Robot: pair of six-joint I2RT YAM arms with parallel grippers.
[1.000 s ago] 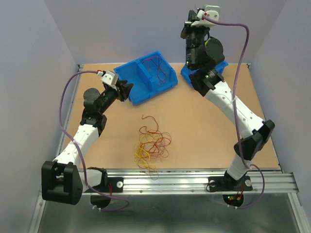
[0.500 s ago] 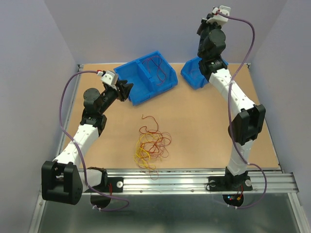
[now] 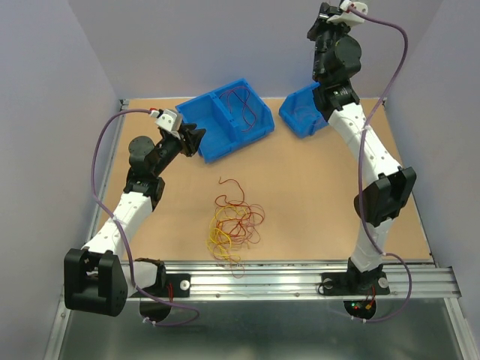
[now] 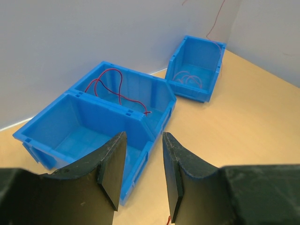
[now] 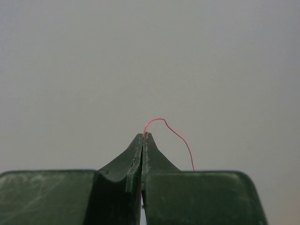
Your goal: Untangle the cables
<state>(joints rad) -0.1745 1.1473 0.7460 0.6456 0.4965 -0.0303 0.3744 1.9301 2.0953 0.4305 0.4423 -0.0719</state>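
A loose tangle of red, yellow and orange cables (image 3: 232, 225) lies on the table near the front middle, with a single red strand (image 3: 231, 184) just behind it. My left gripper (image 3: 192, 141) (image 4: 144, 136) is partly open and empty, held up beside the large blue bin. My right gripper (image 3: 321, 16) (image 5: 144, 136) is raised high by the back wall, shut on a thin red cable (image 5: 176, 132). That cable (image 4: 214, 21) hangs down toward the small blue bin.
A large blue two-compartment bin (image 3: 217, 139) (image 4: 140, 122) stands at the back, with a red cable (image 3: 241, 101) (image 4: 117, 86) in one compartment. A small blue bin (image 3: 300, 124) (image 4: 206, 44) at the back right holds pinkish-red cables (image 4: 187, 78). Grey walls enclose the table.
My right arm has straightened and moved from over the small blue bin toward the back wall, uncovering the bin. The left arm and the tangle have not moved.
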